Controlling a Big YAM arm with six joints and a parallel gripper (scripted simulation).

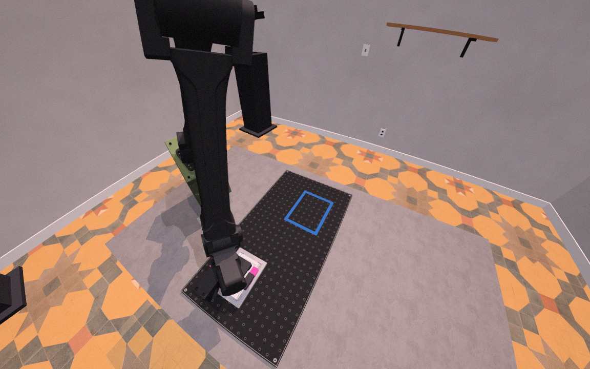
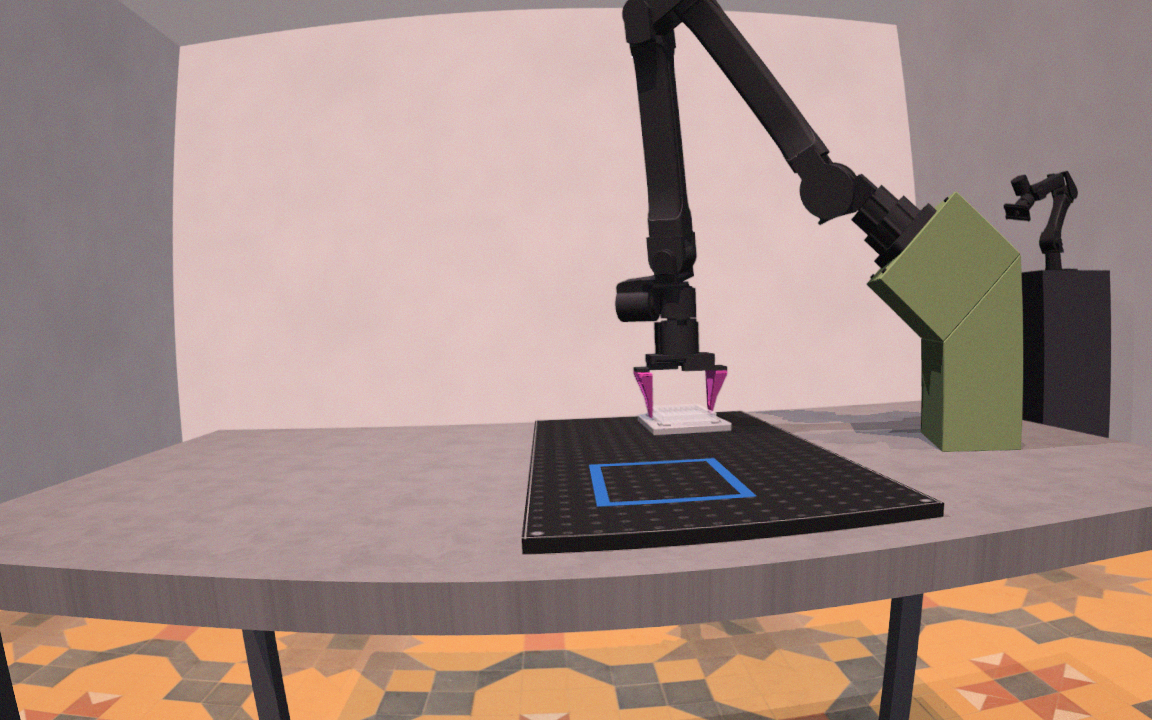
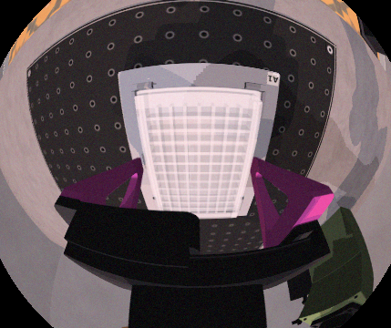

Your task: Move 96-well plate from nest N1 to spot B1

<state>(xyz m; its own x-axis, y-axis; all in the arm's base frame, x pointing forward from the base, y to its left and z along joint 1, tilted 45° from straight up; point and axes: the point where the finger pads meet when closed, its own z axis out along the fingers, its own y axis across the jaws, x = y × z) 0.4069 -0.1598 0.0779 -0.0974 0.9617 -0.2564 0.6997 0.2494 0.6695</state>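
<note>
- On my wrist view, a small dark label point(image 3: 273, 76) stands on the far right corner of the grey plate nest point(image 3: 128, 87), just beyond the 96-well plate point(image 3: 198, 148). It seems to read "A1", turned away from me, too small to be sure.
- I can read no other text anywhere.

the white 96-well plate point(image 3: 198, 148) sits in the grey plate nest point(image 3: 159, 76) on the black perforated deck point(image 3: 67, 104). the gripper point(image 3: 197, 195) is spread wide, one magenta finger point(image 3: 277, 207) beside each long side of the plate.
</note>
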